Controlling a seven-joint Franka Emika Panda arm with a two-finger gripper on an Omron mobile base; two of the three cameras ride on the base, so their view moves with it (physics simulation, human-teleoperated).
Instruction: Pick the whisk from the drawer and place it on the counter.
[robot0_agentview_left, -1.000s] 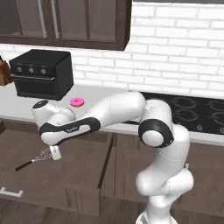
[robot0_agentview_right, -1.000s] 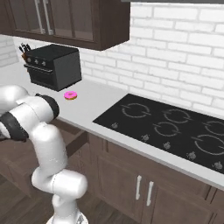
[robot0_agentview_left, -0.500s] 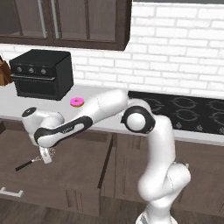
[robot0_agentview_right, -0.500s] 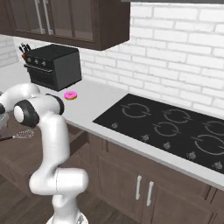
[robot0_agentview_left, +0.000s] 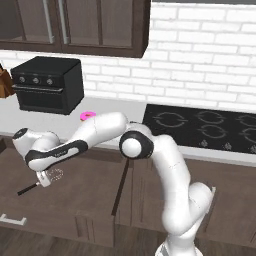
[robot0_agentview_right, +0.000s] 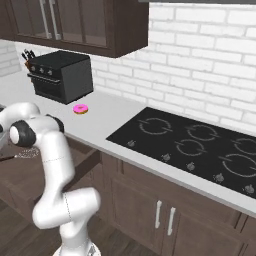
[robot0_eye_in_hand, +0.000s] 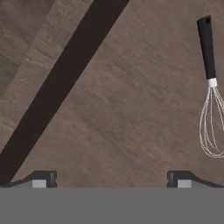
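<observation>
The reach for the whisk (robot0_eye_in_hand: 210, 92) is judged to be in hand: it is seen lying flat on the brown floor of the drawer (robot0_eye_in_hand: 113, 100), black handle away from the wire loops, off to one side of the gripper (robot0_eye_in_hand: 109, 177). The fingers are spread wide and nothing is held between them. A sideways shift is called for, so that the handle is straddled before any lowering and closing; the counter (robot0_agentview_left: 107, 112) is not yet involved.

Matt grained wood drawer (robot0_eye_in_hand: 109, 109), thin shiny metal-wire whisk (robot0_eye_in_hand: 211, 100) with smooth black handle, smooth grey counter (robot0_agentview_right: 107, 122)
</observation>
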